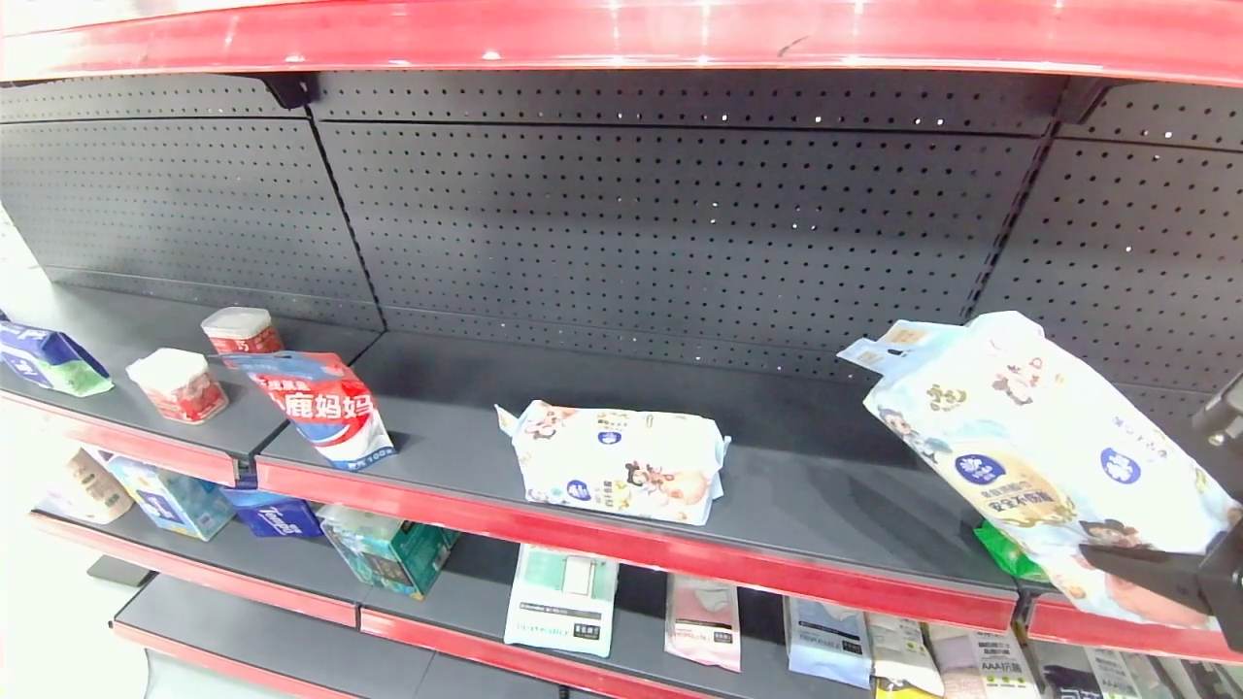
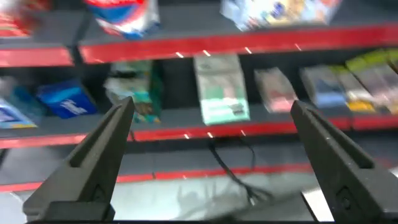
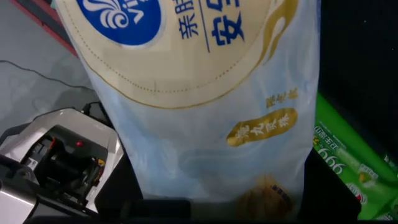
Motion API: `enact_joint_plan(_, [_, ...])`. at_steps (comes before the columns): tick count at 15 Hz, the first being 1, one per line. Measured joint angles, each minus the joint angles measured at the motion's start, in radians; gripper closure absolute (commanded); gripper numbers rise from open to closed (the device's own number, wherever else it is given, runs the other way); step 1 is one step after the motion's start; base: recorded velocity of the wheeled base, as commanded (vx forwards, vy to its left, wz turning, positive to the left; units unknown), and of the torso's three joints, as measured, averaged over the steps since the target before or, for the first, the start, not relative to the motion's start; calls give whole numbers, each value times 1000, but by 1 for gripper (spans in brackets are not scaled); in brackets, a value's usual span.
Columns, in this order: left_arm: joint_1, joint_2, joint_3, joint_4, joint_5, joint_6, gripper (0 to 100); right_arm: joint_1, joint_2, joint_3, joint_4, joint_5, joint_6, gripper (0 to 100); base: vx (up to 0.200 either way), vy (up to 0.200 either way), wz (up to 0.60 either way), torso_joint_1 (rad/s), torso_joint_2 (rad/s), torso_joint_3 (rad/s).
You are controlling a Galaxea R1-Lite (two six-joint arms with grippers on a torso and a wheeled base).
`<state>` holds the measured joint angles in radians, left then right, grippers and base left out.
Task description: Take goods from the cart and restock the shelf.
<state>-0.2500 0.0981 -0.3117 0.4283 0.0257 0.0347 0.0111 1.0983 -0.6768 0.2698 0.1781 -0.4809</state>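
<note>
Two pale-blue packs show at the black shelf (image 1: pixel 825 456): the larger pack (image 1: pixel 1039 456), tilted at right of frame, clamped by the right gripper (image 1: pixel 1146 575); the smaller pack (image 1: pixel 617 461) lying centre. The left gripper (image 2: pixel 211 180) gapes empty.

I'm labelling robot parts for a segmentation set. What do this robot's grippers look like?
The left gripper has two long, matte dark-grey fingers, flat-sided wedges tapering to narrow tips. The right gripper looks black and angular, with a similar slim tapered finger. No cables or markings show on either.
</note>
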Motion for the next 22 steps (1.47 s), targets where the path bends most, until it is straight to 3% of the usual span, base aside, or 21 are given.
enact_joint_plan(3, [1, -3, 121, -181, 108, -9, 0, 4, 24, -4, 1, 1, 0, 100, 0, 0, 0, 0, 0, 0])
enact_joint_plan(6, [27, 10, 172, -201, 151, -36, 0, 2, 33, 7, 2, 0, 4, 100, 0, 0, 0, 0, 0, 0])
enact_joint_plan(10, [166, 46, 179, -203, 170, -49, 0, 1, 34, 12, 2, 0, 6, 100, 0, 0, 0, 0, 0, 0])
enact_joint_plan(13, [230, 7, 180, -203, 129, -46, 0, -1, 34, 23, 2, -1, 10, 100, 0, 0, 0, 0, 0, 0])
enact_joint_plan(15, [240, -49, 180, -202, 35, -54, 0, -2, 33, 31, 2, -2, 9, 100, 0, 0, 0, 0, 0, 0])
enact_joint_plan(17, [243, -75, 182, -207, -51, -30, 0, -1, 32, 39, 2, -3, 10, 100, 0, 0, 0, 0, 0, 0])
enact_joint_plan(18, [243, -83, 191, -250, -120, -41, 0, -2, 31, 39, 1, -3, 11, 100, 0, 0, 0, 0, 0, 0])
enact_joint_plan(19, [244, -88, 216, -348, -160, -74, 0, -4, 29, 40, 2, -4, 12, 100, 0, 0, 0, 0, 0, 0])
enact_joint_plan(20, [245, -91, 246, -414, -142, -107, 0, -4, 27, 40, 1, -3, 12, 100, 0, 0, 0, 0, 0, 0])
enact_joint_plan(22, [247, -92, 283, -461, -3, -131, 0, -4, 24, 40, 1, -3, 12, 100, 0, 0, 0, 0, 0, 0])
